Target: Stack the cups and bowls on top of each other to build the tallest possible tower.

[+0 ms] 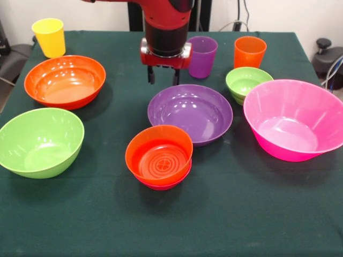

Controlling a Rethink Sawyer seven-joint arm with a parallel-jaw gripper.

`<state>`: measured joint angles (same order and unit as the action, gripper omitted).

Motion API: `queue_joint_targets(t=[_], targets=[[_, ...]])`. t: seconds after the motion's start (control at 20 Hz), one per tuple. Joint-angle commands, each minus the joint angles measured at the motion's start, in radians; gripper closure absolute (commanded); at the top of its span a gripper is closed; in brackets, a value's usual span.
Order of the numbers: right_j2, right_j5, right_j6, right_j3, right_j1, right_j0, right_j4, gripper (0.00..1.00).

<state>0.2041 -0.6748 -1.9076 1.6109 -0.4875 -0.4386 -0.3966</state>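
A single front view looks from across the dark green cloth-covered desk (225,225) toward the red and black robot arm (166,27), angled downward. It sits near enough that the desk fills the picture from side to side, its far edge lying just behind the arm at the top

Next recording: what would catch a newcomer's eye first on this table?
The huge pink bowl at the picture's right edge stands out most. The red arm comes down from the top, its open gripper hanging just behind the purple bowl at centre. In front sits the tower, an orange bowl nested in a red-magenta one.
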Motion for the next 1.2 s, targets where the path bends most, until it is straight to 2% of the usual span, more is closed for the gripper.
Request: queue_joint_targets(t=[0.05, 0.3, 0.5, 0.95, 1.2], targets=[[0.107, -0.121, 0.102, 0.064, -0.083, -0.012, 0.034, 0.00], [0.115, -0.145, 0.103, 0.117, -0.128, -0.015, 0.049, 0.00], [0.117, -0.141, 0.095, 0.127, -0.124, -0.015, 0.047, 0.00], [0.115, -0.150, 0.087, 0.056, -0.063, -0.004, 0.027, 0.00], [0.113, -0.148, 0.081, 0.050, -0.055, -0.003, 0.021, 0.00]])
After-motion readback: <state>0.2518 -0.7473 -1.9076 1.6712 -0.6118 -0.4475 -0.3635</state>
